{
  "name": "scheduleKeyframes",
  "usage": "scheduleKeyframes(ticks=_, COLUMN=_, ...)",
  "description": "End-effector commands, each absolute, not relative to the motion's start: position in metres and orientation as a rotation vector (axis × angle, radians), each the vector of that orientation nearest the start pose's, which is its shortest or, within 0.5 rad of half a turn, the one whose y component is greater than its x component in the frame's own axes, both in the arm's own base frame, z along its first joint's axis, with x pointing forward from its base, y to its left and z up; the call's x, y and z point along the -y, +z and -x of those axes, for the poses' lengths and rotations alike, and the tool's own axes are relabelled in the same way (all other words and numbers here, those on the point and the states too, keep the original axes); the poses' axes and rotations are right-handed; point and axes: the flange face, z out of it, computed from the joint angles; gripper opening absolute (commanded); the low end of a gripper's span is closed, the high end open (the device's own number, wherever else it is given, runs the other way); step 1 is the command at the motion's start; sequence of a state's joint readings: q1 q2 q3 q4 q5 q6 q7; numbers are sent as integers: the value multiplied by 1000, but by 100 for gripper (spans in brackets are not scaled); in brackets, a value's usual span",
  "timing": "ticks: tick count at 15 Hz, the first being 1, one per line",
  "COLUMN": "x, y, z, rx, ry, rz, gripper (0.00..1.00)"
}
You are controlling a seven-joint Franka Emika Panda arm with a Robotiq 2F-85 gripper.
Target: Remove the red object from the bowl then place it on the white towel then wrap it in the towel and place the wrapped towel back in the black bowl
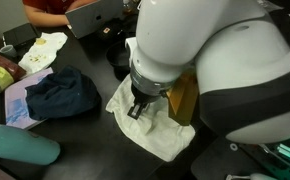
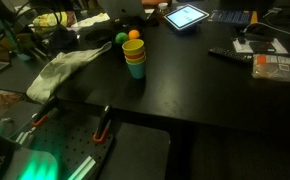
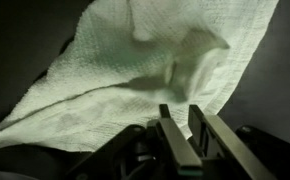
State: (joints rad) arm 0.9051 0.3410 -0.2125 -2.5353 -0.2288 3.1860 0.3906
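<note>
Lying rumpled beneath and ahead of the claw (image 3: 180, 112), the white towel (image 3: 115, 90).

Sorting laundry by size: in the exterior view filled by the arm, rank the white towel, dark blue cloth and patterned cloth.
1. white towel, partly hidden by the arm
2. dark blue cloth, nearly as large
3. patterned cloth, smallest, but farther from the camera, so unsure

Arm: white glossy robot arm (image 1: 185, 50) with black joint bands, wrist bent downward. Gripper: black two-finger gripper (image 1: 137, 108), pointing down. In the wrist view its fingers (image 3: 171, 140) stand narrowly parted, a slim gap between them.
</note>
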Motion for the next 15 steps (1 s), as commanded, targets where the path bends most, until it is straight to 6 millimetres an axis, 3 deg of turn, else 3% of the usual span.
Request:
scheduleKeyframes(ticks=1, x=-327, y=170, z=-377, rx=851, ry=-579, rz=2921, gripper=60)
scheduleKeyframes(ticks=6, x=-369, y=152, z=-375, rx=792, ry=-506, rz=3002, gripper=97)
scheduleKeyframes(ticks=10, x=-407, y=145, z=-380, rx=838, ry=-574, rz=2991, gripper=100)
scheduleKeyframes(ticks=15, x=-424, y=138, z=-409, rx=890, ry=-631, rz=3016, gripper=100)
